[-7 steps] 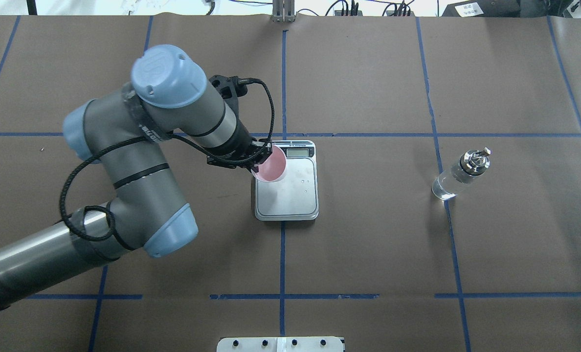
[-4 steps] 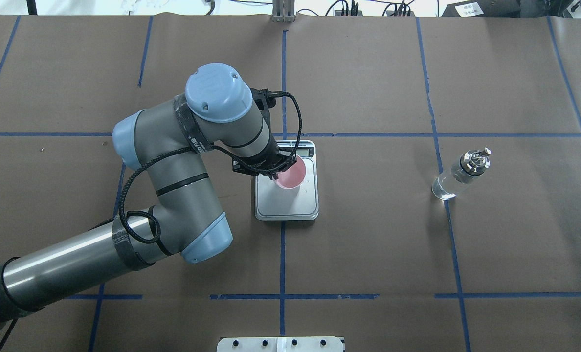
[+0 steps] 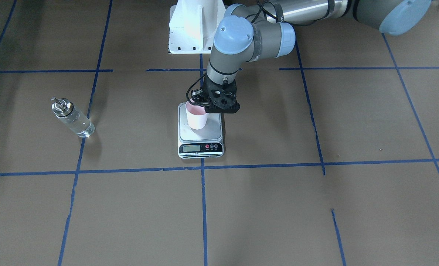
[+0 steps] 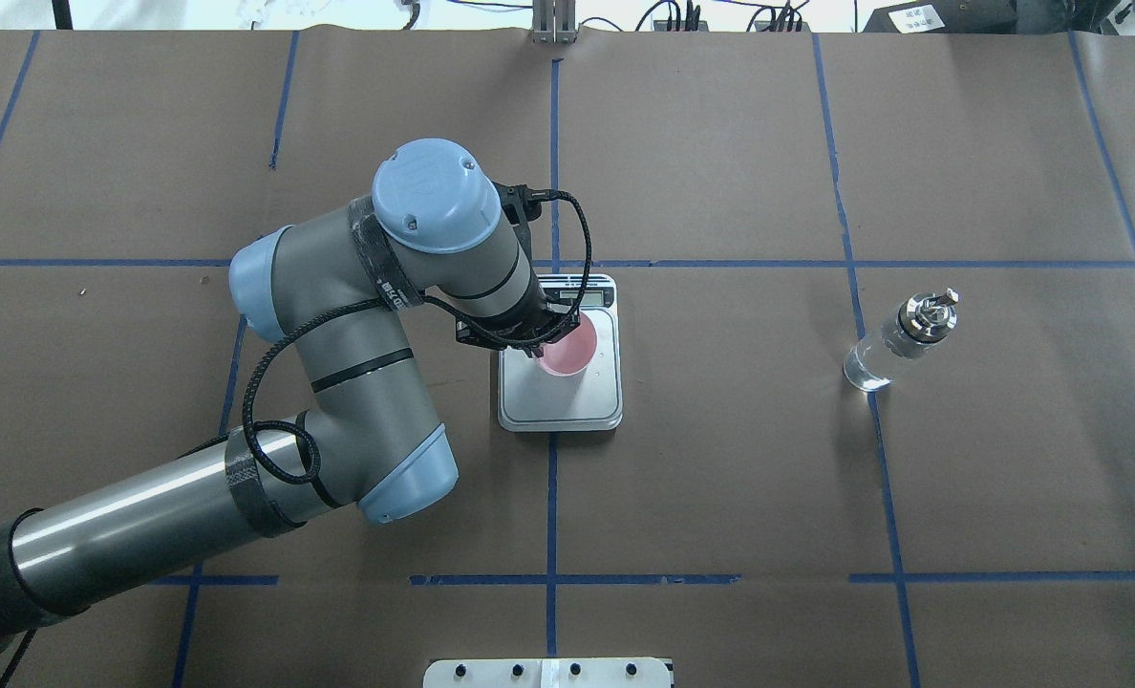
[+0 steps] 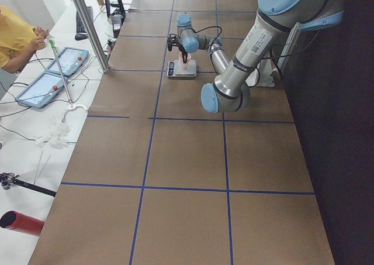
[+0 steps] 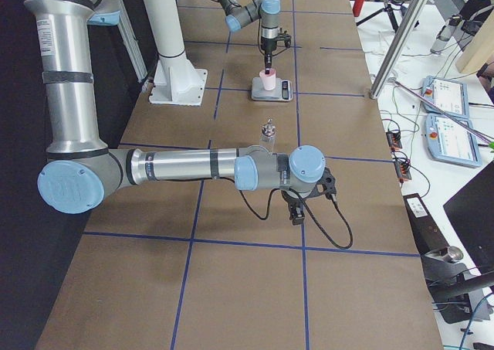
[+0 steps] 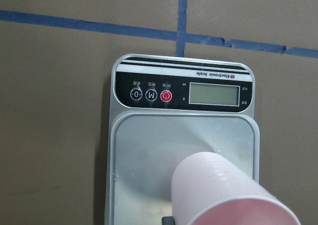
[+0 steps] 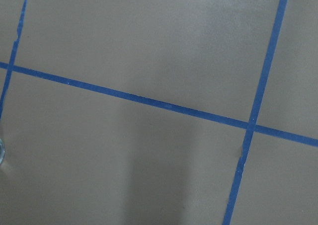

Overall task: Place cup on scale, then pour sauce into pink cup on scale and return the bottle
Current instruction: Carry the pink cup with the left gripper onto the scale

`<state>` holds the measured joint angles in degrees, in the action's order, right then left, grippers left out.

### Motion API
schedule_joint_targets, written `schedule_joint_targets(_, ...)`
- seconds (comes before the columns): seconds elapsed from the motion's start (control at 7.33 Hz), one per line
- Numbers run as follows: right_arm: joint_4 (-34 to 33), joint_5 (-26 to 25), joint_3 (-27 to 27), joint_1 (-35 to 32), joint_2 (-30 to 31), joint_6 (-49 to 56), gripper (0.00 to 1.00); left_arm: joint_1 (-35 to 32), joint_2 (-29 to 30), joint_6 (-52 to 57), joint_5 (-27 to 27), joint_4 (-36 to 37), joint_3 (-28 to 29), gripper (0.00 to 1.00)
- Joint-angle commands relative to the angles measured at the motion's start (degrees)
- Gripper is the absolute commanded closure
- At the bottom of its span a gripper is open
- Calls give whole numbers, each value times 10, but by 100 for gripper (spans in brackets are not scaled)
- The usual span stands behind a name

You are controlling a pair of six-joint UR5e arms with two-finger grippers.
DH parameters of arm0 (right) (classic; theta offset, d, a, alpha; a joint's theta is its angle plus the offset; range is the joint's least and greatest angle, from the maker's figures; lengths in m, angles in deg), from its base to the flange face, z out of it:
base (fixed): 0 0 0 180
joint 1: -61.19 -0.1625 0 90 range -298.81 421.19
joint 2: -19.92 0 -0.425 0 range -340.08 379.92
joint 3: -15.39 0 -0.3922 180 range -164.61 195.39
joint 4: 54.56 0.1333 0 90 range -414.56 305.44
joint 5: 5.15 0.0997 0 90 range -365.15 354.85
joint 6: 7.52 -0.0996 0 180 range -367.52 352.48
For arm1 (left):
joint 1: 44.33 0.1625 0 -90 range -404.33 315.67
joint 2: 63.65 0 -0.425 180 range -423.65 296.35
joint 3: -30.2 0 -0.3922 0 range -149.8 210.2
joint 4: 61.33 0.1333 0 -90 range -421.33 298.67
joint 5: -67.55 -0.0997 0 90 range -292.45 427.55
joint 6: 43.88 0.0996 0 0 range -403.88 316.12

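The pale pink cup [image 4: 568, 355] stands upright over the middle of the scale's silver platform [image 4: 567, 403], at or just above its surface. My left gripper [image 4: 541, 350] is shut on the cup's rim on the side nearer the robot. The front view shows the cup [image 3: 197, 119], the scale [image 3: 201, 148] and the left gripper [image 3: 201, 104]. In the left wrist view the cup [image 7: 223, 190] sits before the scale's LCD display [image 7: 213, 93]. The clear bottle [image 4: 897, 344] stands alone to the right. My right gripper [image 6: 297, 209] hovers over bare table near the bottle [image 6: 268, 134]; I cannot tell whether it is open.
Blue tape lines grid the brown table. The white robot base [image 3: 191, 26] is in front of the scale. A white plate [image 4: 548, 672] lies at the table's near edge. A person in yellow [image 5: 17, 34] and tablets [image 5: 64, 60] are beyond the far side.
My left arm has carried the cup rightward from the scale's left edge to over the platform's middle and lowered it. The bottle has not moved.
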<state>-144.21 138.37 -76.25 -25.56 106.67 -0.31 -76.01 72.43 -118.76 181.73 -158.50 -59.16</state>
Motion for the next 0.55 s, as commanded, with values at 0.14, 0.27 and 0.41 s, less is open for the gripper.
schedule_joint_targets(0.14,1,-1,0,0,0,0,0,-1,-1,0,0,12,-2,84)
schedule_joint_targets(0.27,1,-1,0,0,-1,0,0,-1,-1,0,0,13,-5,72)
schedule_joint_targets(0.41,1,-1,0,0,-2,0,0,-1,-6,0,0,16,-12,64)
